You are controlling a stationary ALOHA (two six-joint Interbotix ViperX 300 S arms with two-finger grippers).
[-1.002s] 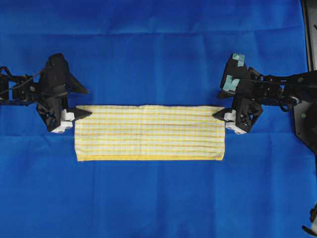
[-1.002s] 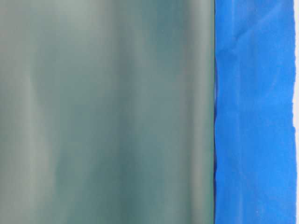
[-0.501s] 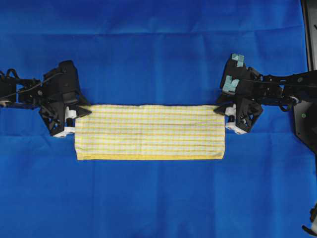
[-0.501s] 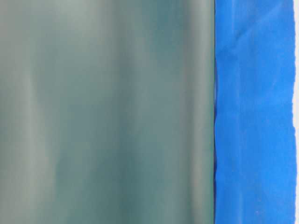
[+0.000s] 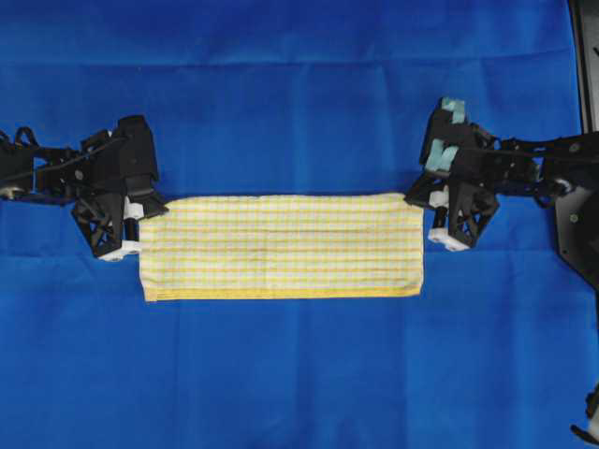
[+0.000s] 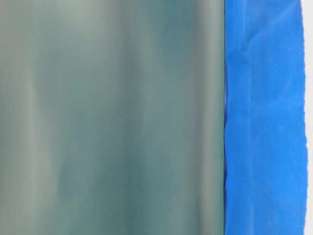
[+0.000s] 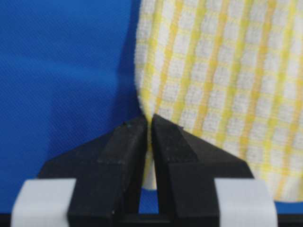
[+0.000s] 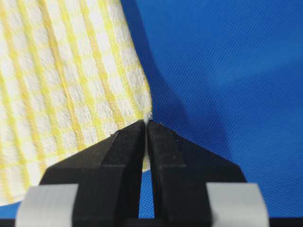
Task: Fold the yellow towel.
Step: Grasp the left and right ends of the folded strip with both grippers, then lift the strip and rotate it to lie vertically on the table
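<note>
The yellow towel [image 5: 281, 246] lay as a long folded strip across the middle of the blue cloth [image 5: 299, 94], between the two arms. The left gripper [image 5: 150, 206] had its jaws pinched on the towel's far left corner — cloth showed between the fingertips [image 7: 130, 142]. The right gripper [image 5: 418, 198] was likewise clamped on the far right corner.

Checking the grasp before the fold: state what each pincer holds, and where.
Both hold the thin yellow-checked white towel: left pincer shut on its far left corner, right pincer shut on its far right corner.
</note>
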